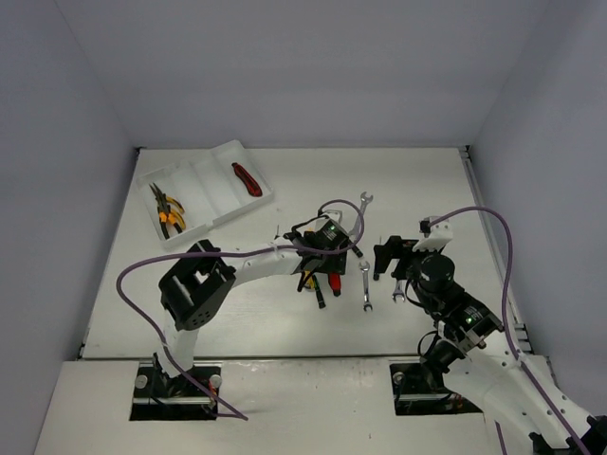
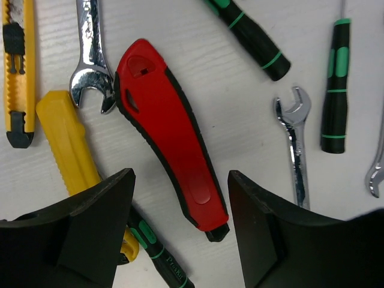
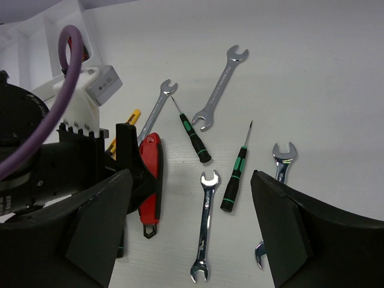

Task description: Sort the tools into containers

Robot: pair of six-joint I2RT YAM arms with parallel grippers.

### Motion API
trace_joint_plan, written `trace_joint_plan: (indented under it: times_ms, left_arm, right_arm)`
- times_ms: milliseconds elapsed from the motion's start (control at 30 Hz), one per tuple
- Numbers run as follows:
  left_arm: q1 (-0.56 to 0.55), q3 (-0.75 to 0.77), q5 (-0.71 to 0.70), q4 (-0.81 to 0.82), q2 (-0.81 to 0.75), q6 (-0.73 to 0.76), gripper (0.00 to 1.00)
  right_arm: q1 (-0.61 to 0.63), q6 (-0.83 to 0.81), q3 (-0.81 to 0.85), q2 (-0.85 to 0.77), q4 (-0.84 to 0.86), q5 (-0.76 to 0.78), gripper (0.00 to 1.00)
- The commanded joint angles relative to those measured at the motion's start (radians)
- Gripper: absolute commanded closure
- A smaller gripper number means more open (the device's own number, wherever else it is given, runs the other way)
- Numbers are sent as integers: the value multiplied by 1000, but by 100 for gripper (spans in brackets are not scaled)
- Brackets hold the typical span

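White walls [image 1: 285, 66] close in a pale table [image 1: 408, 180]. At ten o'clock on it the translucent tray [image 1: 211, 185] lies askew, with orange-handled pliers [image 1: 168, 210] in one compartment and a red knife [image 1: 247, 178] in another, so each kind probably gets its own lane. Most tools lie loose near the table's centre, so most of the sorting remains to be done. The left arm [image 1: 247, 265] reaches there, and the left gripper [image 2: 180, 180] hangs with its jaws apart and holding nothing, one finger on either side of the red utility knife [image 2: 171, 135]. They stand across its handle, seemingly so that closing would pinch its narrow flanks. At three o'clock of the heap the right gripper [image 3: 191, 180] is likewise spread and empty above a silver wrench [image 3: 204, 234] and a thin screwdriver [image 3: 235, 174], apparently keeping clear of its partner. In the left wrist view a larger wrench [image 2: 90, 54] at eleven o'clock lies against or just beside the red handle and might be dragged along. A yellow knife [image 2: 15, 72] sits at nine o'clock, apart.
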Motion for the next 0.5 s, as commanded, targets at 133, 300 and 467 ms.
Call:
trace_joint_plan:
  times_ms: [133,300,467]
  left_arm:
    - [10,40,18,22,74,-81,47]
    - [7,45,18,27,83,-88,64]
    - [7,31,0,27,16,-77,95]
  right_arm:
    - [-4,17,-14,-7,37,45,22]
    - [-4,19,-21,-13,37,55,22]
    - [-4,15,-22,-18,37,63,22]
